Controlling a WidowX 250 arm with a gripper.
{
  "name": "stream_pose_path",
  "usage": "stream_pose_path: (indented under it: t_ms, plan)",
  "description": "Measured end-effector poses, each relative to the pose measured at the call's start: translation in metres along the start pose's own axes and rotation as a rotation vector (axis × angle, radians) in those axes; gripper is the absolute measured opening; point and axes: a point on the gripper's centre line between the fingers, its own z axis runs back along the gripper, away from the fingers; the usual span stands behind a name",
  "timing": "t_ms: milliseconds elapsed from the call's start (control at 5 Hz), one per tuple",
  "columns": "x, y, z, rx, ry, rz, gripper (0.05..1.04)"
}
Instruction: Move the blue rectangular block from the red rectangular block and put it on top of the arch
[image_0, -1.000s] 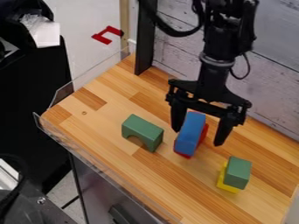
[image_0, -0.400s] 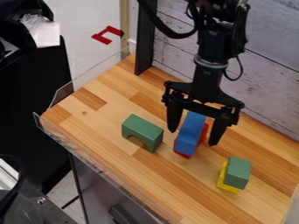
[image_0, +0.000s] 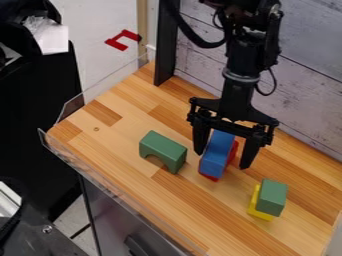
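Note:
The black gripper (image_0: 222, 160) hangs over the right-centre of the wooden surface, open, its two fingers on either side of the blue rectangular block (image_0: 217, 154). That block lies on top of the red rectangular block (image_0: 232, 153), which shows along its right side and lower end. I cannot tell whether either finger touches a block. To the left stands the green arch (image_0: 163, 148), its opening facing the lower left and nothing on its top.
A green block (image_0: 272, 197) sits on a yellow block (image_0: 258, 213) at the lower right. A clear low guard (image_0: 113, 188) runs along the left and front edges of the wooden counter (image_0: 100, 131). A dark post (image_0: 165, 45) and a plank wall stand behind.
The gripper has shifted a little left from its position a second ago and sits slightly lower than in the last earlier frame. The blocks and arch have not moved.

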Motion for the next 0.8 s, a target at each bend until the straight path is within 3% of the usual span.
stream_pose_path:
  t_ms: [400, 600, 800]
  plan:
    - [0.008, 0.010, -0.007, -0.017, -0.010, 0.057, 0.972]
    - [0.007, 0.014, -0.013, -0.017, -0.014, 0.096, 0.675]
    - [0.002, 0.017, -0.014, -0.018, -0.027, 0.137, 0.572]
